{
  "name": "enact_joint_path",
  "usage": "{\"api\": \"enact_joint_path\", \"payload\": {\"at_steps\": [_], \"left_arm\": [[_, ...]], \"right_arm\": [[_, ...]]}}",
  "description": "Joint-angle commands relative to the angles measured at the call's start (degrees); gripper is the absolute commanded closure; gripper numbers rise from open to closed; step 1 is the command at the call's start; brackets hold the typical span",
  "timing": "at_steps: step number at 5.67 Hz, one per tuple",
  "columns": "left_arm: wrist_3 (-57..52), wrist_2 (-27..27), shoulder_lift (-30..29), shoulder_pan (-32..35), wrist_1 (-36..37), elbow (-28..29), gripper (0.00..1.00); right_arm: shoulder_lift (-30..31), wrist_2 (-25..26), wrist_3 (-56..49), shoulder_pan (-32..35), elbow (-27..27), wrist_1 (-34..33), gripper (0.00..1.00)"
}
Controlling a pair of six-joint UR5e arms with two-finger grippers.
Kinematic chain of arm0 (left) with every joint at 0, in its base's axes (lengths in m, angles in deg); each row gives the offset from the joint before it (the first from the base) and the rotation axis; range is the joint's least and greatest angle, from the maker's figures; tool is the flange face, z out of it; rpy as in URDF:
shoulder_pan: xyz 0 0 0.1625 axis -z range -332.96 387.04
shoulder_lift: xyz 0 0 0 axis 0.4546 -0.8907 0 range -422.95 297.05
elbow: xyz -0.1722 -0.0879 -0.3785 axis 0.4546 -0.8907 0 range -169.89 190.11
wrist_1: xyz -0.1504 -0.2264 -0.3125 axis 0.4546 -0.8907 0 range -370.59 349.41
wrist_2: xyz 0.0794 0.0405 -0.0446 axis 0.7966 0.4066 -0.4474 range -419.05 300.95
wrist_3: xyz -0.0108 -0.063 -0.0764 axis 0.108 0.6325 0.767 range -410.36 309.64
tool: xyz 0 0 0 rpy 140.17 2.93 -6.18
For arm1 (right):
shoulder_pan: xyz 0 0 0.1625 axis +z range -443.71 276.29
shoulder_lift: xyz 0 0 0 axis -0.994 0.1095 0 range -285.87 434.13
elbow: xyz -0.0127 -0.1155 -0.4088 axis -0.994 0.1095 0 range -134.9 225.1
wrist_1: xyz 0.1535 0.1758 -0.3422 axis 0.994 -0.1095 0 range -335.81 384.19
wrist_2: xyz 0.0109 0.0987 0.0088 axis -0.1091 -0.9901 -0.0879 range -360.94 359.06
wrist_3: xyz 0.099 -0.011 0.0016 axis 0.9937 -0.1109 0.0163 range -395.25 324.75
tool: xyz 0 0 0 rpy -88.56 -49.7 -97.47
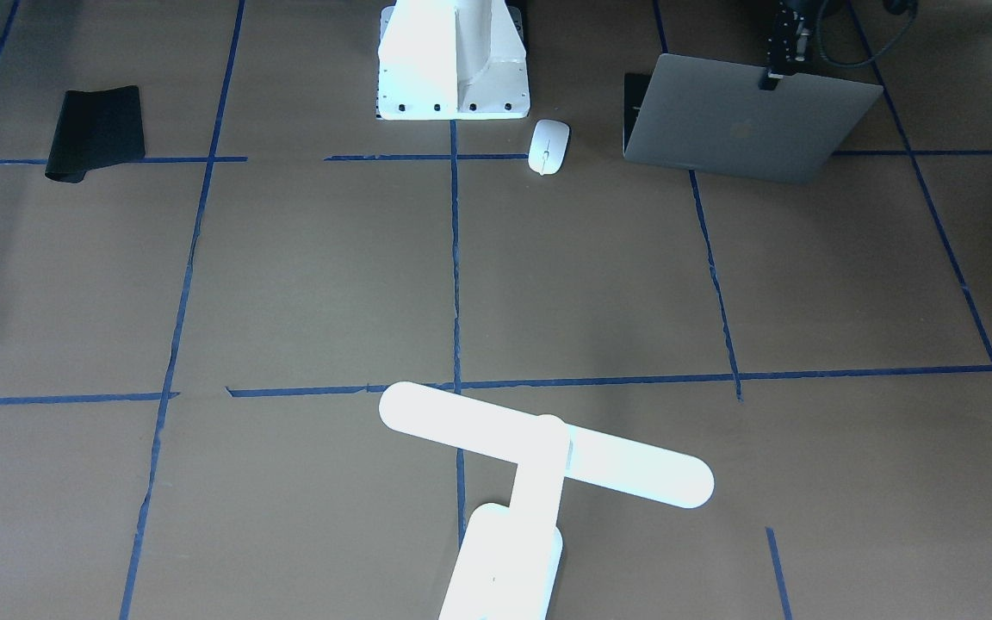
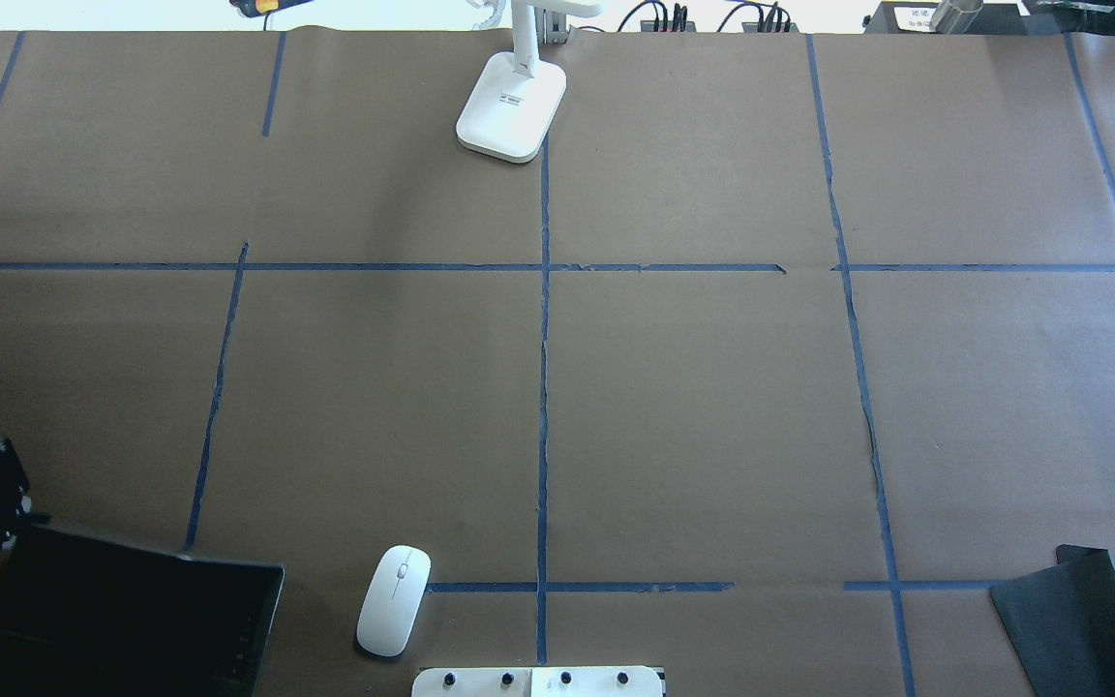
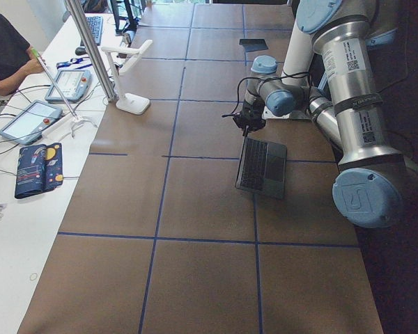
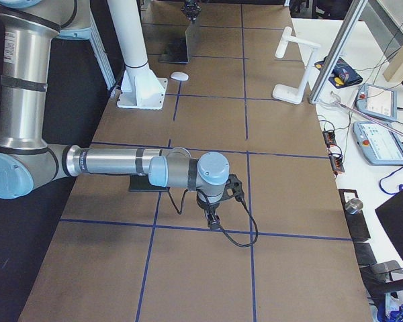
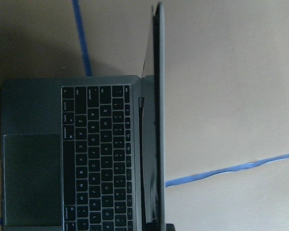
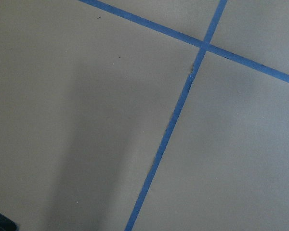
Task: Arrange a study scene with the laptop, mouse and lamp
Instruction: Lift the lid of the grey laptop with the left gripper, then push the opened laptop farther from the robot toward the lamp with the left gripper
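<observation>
The laptop [image 1: 746, 120] stands open near the robot's base, its silver lid with the apple logo upright. Its black keys and grey trackpad show in the left wrist view [image 5: 96, 159]. My left gripper [image 1: 772, 80] is shut on the lid's top edge. The white mouse [image 1: 548, 146] lies flat between the laptop and the pedestal. The white lamp [image 1: 545, 443] stands at the table's far edge, its base in the overhead view [image 2: 511, 106]. My right gripper [image 4: 213, 220] hovers high over bare paper, far from all three. It is open.
A white boxy pedestal [image 1: 453, 60] with bolt holes stands at the robot's side beside the mouse. A black mat [image 1: 96, 132] lies on the robot's right. Blue tape lines grid the brown paper. Operator tablets and cables lie beyond the lamp's side [image 4: 376, 134].
</observation>
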Motion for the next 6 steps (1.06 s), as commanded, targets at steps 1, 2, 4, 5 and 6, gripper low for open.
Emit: {"api": "enact_joint_path", "payload": {"at_steps": [1,2,4,5,6], "left_arm": [[-1.51,-0.20,-3.92,6.38,0.23,1.39,1.00],[-3.95,-0.55,-7.87,8.84,3.89,2.89,1.00],[-7.05,-0.46,-28.28,9.65,19.59,9.98,1.00],[-7.06,-0.55,-36.30,10.96,22.53,14.98,1.00],[-7.06,-0.64,-43.95,12.46,23.52,22.25,1.00]], "right_arm": [[0.00,-0.02,-0.01,-0.01,0.05,0.72,0.00],[0.00,-0.02,-0.01,-0.01,0.22,0.72,0.00],[0.00,-0.02,-0.01,-0.01,0.39,0.72,0.00],[0.00,-0.02,-0.10,-0.01,0.48,0.72,0.00],[0.00,-0.02,-0.01,-0.01,0.66,0.72,0.00]]}}
